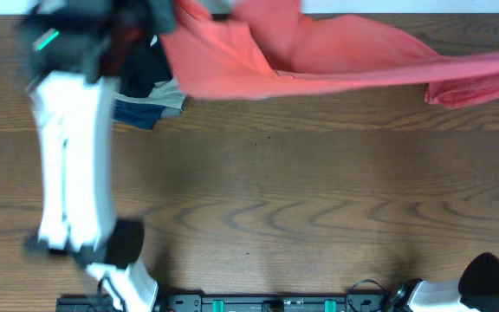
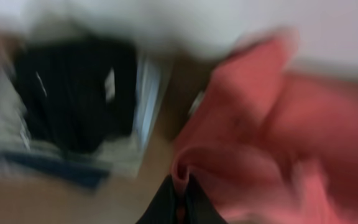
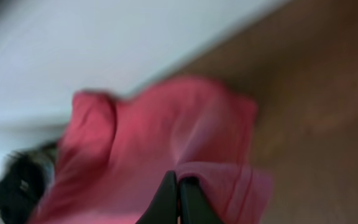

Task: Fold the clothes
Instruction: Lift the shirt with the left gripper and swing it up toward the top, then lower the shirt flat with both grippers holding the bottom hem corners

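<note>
The coral-red T-shirt (image 1: 319, 52) hangs stretched along the far edge of the table, from the upper left to the right border of the overhead view. In the left wrist view my left gripper (image 2: 180, 182) is shut on a pinched fold of the shirt (image 2: 278, 137). In the right wrist view my right gripper (image 3: 179, 178) is shut on a hemmed edge of the shirt (image 3: 166, 124). Both wrist views are blurred. The right gripper itself lies outside the overhead view.
A stack of folded garments (image 1: 150, 97), black on top with tan and blue below, lies at the far left beside the shirt; the black one (image 2: 73, 93) also shows at the left of the left wrist view. My white left arm (image 1: 72, 156) crosses the wooden table (image 1: 275, 191).
</note>
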{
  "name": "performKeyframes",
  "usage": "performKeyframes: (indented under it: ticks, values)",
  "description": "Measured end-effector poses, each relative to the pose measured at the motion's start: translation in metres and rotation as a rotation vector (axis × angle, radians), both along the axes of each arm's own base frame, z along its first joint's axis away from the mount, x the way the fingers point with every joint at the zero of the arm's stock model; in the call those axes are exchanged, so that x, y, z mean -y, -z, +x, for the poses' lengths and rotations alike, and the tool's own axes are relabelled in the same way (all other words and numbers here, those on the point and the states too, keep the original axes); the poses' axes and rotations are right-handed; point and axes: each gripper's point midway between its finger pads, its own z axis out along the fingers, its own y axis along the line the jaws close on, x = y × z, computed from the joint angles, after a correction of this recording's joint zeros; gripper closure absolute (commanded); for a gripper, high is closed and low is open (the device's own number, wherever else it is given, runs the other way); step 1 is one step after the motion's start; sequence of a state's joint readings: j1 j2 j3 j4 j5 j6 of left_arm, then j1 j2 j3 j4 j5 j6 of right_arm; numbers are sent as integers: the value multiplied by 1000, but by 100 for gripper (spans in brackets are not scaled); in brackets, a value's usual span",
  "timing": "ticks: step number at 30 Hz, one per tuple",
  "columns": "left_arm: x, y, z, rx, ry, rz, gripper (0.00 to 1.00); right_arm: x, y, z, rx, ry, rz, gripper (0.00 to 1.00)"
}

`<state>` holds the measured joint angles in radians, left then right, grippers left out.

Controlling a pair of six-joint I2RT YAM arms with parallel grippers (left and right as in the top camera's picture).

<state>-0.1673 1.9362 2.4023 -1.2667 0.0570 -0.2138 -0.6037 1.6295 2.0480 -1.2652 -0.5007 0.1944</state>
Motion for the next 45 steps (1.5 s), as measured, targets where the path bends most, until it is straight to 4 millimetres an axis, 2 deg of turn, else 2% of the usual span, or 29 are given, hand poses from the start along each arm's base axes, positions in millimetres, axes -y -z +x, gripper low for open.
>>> performKeyframes:
  ticks: [2,3,5,7,11,14,16,18,21,24,29,33,36,45]
  values:
    - [0,61,0,-191,-4,29,94,3,35,-2,-98,8,35,99]
    - [-1,82,-5,-267,-9,39,94,4,51,-5,-145,9,51,99]
    - [-4,99,-14,-348,-29,55,94,2,68,-13,-208,4,69,99]
    - [-10,93,-29,-373,-53,66,94,-3,74,-21,-248,-7,78,99]
    - [-25,48,-81,-369,-98,85,94,-11,81,-38,-317,-24,89,99]
    - [-31,4,-99,-238,-119,62,94,-13,85,-46,-355,-30,91,99]
    - [-33,-11,-107,-194,-124,51,94,-15,87,-50,-375,-34,95,99]
    - [-30,-17,-112,-179,-117,31,94,-17,88,-56,-399,-37,98,99]
    - [-25,-11,-118,-208,-97,6,94,-18,88,-63,-420,-31,84,99]
    - [-23,3,-129,-266,-86,-1,94,-20,87,-73,-427,-24,64,99]
    - [-26,19,-175,-331,-72,-1,94,-30,97,-94,-436,-17,55,99]
    - [-32,22,-218,-323,-73,-11,94,-41,114,-107,-429,-20,54,99]
    - [-36,31,-242,-336,-76,-10,94,-51,128,-122,-445,-23,69,99]
    - [-46,98,-297,-529,-129,8,94,-72,172,-150,-492,-42,96,99]
